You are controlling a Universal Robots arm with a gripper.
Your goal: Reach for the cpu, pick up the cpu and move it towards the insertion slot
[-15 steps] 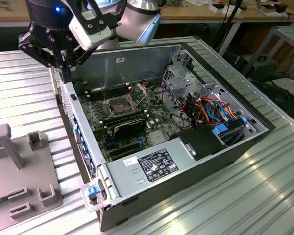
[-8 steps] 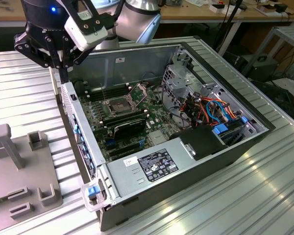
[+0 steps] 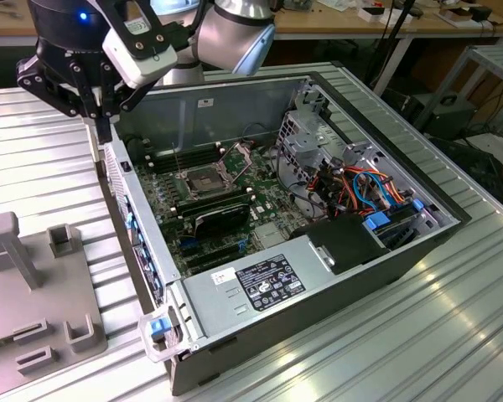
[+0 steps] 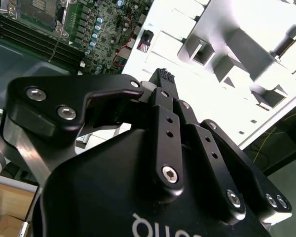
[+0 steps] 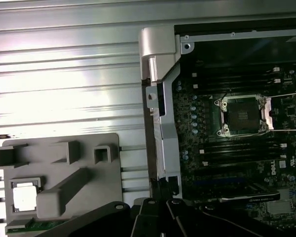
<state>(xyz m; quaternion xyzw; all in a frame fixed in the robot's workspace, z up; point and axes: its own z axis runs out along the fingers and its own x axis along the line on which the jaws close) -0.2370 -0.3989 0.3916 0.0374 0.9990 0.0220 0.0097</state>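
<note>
**Case** (image 3: 218,105): open-topped, lying on the table. The motherboard (image 3: 226,209) lies flat on its floor. The insertion slot (image 3: 203,180) sits on the board toward the far wall, a metal frame around a dark centre. In the first wrist view its cover plate (image 5: 286,111) is swung aside. Memory slots (image 5: 237,148) run alongside it. A grey power supply (image 3: 251,285) takes the near end. A drive cage (image 3: 310,134) and coloured cables (image 3: 369,184) take the exterior view's right.

**Fixture** (image 5: 106,197): a grey block with several pockets, flat on the table outside the case. The cpu (image 5: 24,197) lies flat in one square pocket, well apart from the insertion slot.

**Gripper** (image 4: 164,75): fingers drawn together, nothing held. In the exterior view it hangs above the table just outside the case, on that view's left near the far corner. It is apart from the cpu.

**Surface and room**: ribbed aluminium table (image 3: 453,335), bright with glare. Wooden benches (image 3: 335,25) with cables stand behind it. A metal shelf (image 3: 495,67) stands at the exterior view's right.

**Edges and room to move**: the case wall (image 5: 160,98) stands upright between the fixture and the motherboard. A strip of table lies between the fixture and that wall. The case top is open above the insertion slot. Broad table runs along the case's near side and the exterior view's right.
</note>
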